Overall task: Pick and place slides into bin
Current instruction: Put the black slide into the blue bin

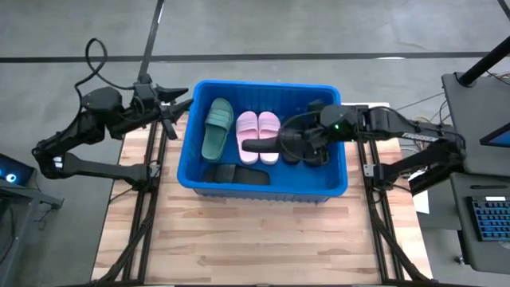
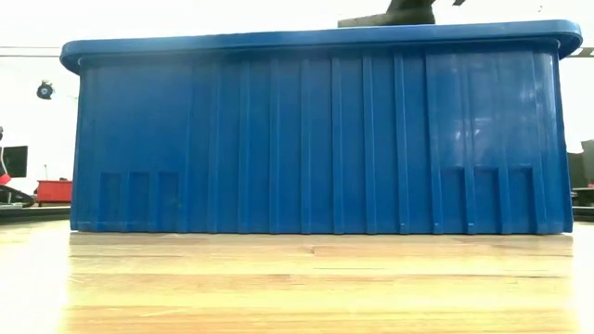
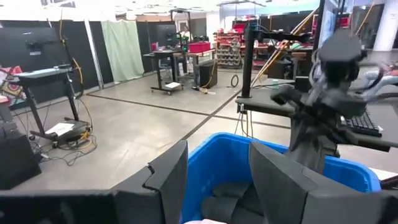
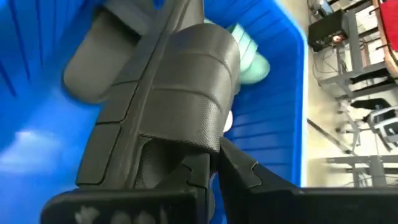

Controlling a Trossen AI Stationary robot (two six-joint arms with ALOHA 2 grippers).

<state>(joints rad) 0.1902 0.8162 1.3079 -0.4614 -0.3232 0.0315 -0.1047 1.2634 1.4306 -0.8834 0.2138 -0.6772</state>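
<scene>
Both arms reach in over the worktop (image 1: pixel 263 239) in the high view, above everything else. At its far end stands the bin (image 1: pixel 191 151), bright blue. Inside lie a dark green slide (image 1: pixel 217 127) toward the left, two light pink slides (image 1: pixel 257 131) side by side in the middle, and a black slide (image 1: pixel 236 174) against the near wall. The right hand (image 1: pixel 300 132) is over the bin's right half, its fingers clamped on another black slide (image 1: pixel 259 146) that sticks out leftward over the pink pair. More dark slides sit under that hand, too hidden to count. The left hand (image 1: pixel 177 105) hangs just outside the bin's far-left corner, fingers apart, with nothing between them.

Light wooden planks fill the foreground of the low view, and the bin's ribbed blue wall (image 2: pixel 316 139) rises behind them, blocking its contents. A dark bit of arm shows above the rim at the right.

Two dark fingers (image 3: pixel 171 177) of the left hand frame the left wrist view, spread with an empty gap. Beyond them are the bin's rim (image 3: pixel 348 171), dark slides inside it, and the right arm (image 3: pixel 323 112) bending down into it.

Closest in the right wrist view is the held black slide's textured strap (image 4: pixel 180 93), pinched between the right hand's closed fingers (image 4: pixel 239 168). Blue bin wall lies all round, with the green slide (image 4: pixel 252 59) farther in.
</scene>
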